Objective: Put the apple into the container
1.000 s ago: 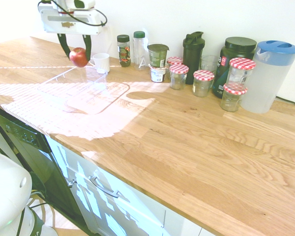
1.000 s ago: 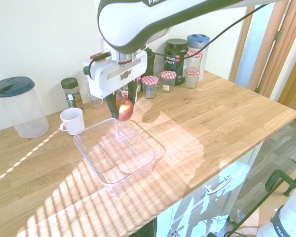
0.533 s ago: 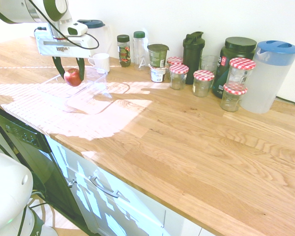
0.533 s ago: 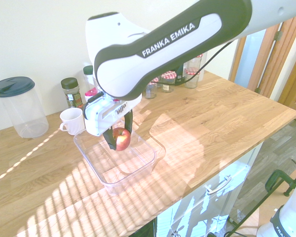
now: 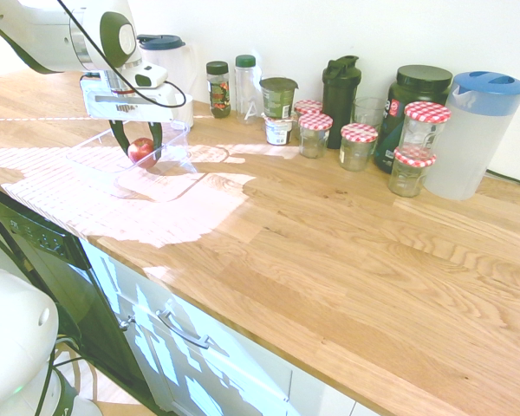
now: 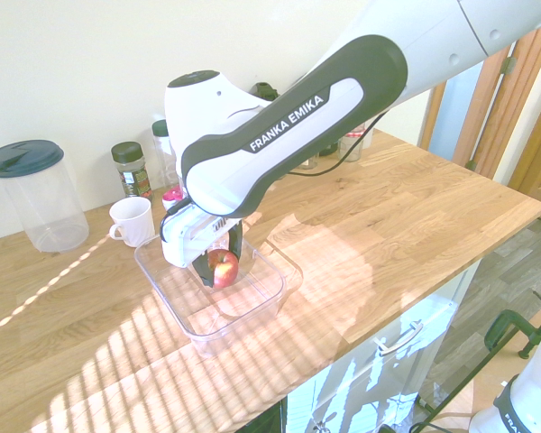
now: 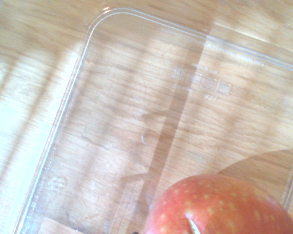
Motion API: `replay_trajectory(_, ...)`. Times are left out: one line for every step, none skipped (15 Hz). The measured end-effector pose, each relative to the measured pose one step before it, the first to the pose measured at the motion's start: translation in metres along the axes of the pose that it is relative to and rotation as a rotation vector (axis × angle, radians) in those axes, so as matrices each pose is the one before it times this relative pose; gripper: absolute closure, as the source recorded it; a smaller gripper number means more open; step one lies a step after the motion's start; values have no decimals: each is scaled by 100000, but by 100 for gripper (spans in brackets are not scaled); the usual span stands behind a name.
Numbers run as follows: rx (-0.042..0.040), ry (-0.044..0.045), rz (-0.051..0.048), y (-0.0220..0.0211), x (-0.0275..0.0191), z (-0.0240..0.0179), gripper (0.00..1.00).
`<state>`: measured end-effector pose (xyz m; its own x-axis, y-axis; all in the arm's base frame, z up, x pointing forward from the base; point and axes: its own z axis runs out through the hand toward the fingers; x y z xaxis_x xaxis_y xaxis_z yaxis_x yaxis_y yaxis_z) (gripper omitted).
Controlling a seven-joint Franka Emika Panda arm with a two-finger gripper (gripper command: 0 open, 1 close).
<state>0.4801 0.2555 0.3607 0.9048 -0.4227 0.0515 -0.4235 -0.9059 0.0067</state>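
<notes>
Lowered into the container (image 6: pixel 252 302), "FRANKA EMIKA" arm's gripper (image 6: pixel 218 271) grips apple (image 6: pixel 224 268).

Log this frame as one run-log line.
phase: lowering into bin | pincer: shut on apple | apple: inside bin walls, not released | bin: otherwise empty | next: open pincer

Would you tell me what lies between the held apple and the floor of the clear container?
Nothing: in the wrist view the container floor under the apple is bare, only countertop showing through.
</notes>
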Motion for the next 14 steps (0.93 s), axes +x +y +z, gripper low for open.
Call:
replay_trajectory(-98, -219, -96, -118, 52, 163, 0)
replay_trajectory(97, 55, -48, -86, 58, -31, 0)
replay_trajectory(47, 26, -68, -43, -13, -24, 0)
replay_trajectory(82, 62, -121, -74, -30, -69, 0)
replay_trajectory(86, 100, -20, -87, 33, -229, 0)
replay_trajectory(326, 67, 340, -183, 184, -744, 0)
replay_trajectory(411, -105, 621, -202, 227, -1329, 0)
replay_trajectory(463, -108, 857, -106, 269, -1923, 0)
replay_trajectory(-149, 538, 1313, 262, 467, -2539, 0)
replay_trajectory(-386, 1087, 2408, 864, 847, -3299, 0)
replay_trajectory(-719, 965, 3972, 1773, 1434, -3114, 0)
replay_trajectory(-388, 969, 4493, 2603, 2154, -2198, 0)
replay_trajectory(-230, 670, 5347, 3164, 3004, -944, 0)
replay_trajectory(-750, -516, 6194, 3379, 3499, 242, 0)
